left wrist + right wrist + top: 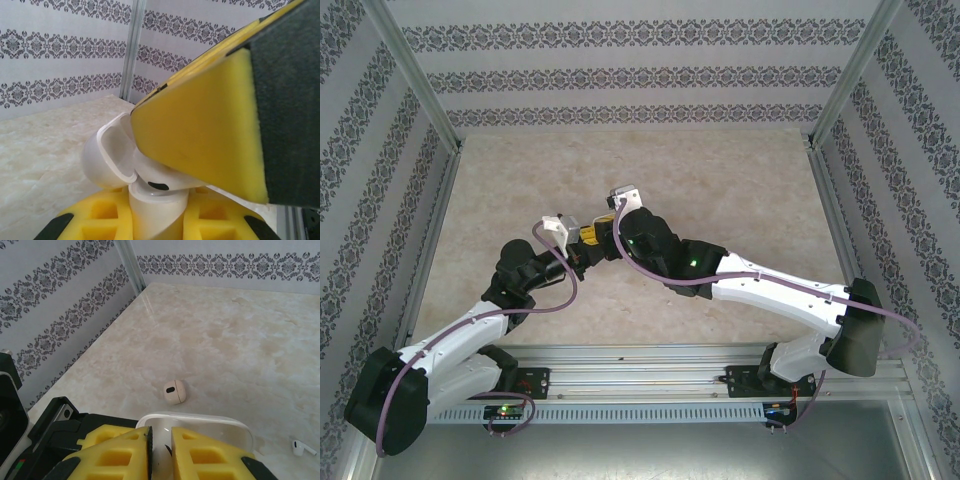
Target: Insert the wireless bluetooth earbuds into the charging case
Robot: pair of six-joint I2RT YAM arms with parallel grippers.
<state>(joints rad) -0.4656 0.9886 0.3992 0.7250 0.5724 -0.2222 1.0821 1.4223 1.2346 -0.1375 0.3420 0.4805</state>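
Our left gripper (157, 217) is clamped on the lower body of the charging case (152, 205). It holds the case upright above the middle of the bench (240, 340), a little toward the left edge, with the hinged lid (107, 155) swung back so the mouth faces up. We judge this pose gives the other arm a steady, raised socket to aim at, rather than a case that could slide on the smooth top. Our right gripper (161, 447) reaches in over the case, its yellow fingers (200, 130) drawn almost together with only a thin slit between them. In the left wrist view a small white earbud (159, 184) with a dark oval spot sits right under its tip at the case mouth. We take it that the fingers pinch this earbud, though the contact itself is hidden. The second earbud (301, 447) lies flat on the bench near the case, well in from every edge, waiting its turn. A tan rounded piece (174, 391) with a dark hole rests farther toward the far-left corner, apart from the case, and is no part of our job. We judge the first insertion is in hand and calls for a straight, gentle push into its well. A tilted stem could jam against the rim, or the case could twist between the left fingers.
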